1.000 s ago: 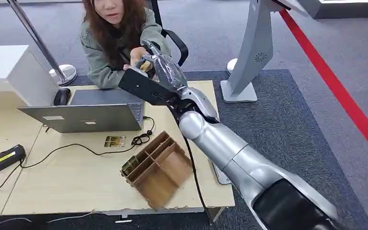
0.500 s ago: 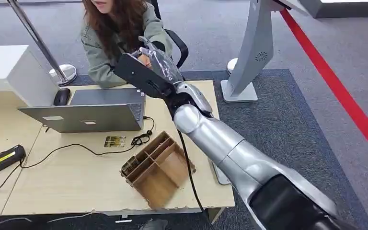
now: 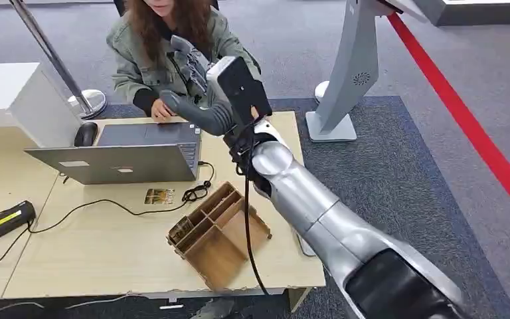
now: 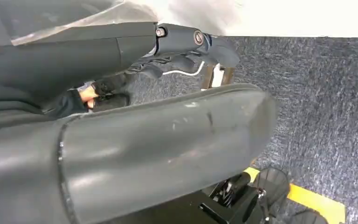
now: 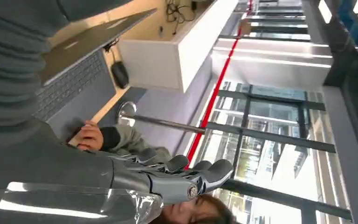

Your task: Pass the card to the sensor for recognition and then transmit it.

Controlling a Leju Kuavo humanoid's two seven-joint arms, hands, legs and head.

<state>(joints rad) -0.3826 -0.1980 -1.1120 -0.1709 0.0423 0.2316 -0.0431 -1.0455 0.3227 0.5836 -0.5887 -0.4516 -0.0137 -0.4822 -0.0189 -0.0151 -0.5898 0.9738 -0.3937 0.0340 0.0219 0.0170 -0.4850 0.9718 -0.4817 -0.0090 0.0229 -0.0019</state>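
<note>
Honestly, my right hand (image 3: 192, 86) hung over the laptop (image 3: 123, 156) near the person (image 3: 166, 46), fingers spread and carrying nothing; I'd guess pulling back slowly, wide of the laptop, was safest.

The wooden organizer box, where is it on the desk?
In the head view, the wooden organizer box sits near the desk's front right corner, just below the laptop.

Right hand (image 3: 189, 80) partly masks the person (image 3: 139, 60), whose head runs off the frame top. Card (image 3: 159, 196) print too small to read. Left hand (image 4: 186, 44) fingers largely behind grey cover.
</note>
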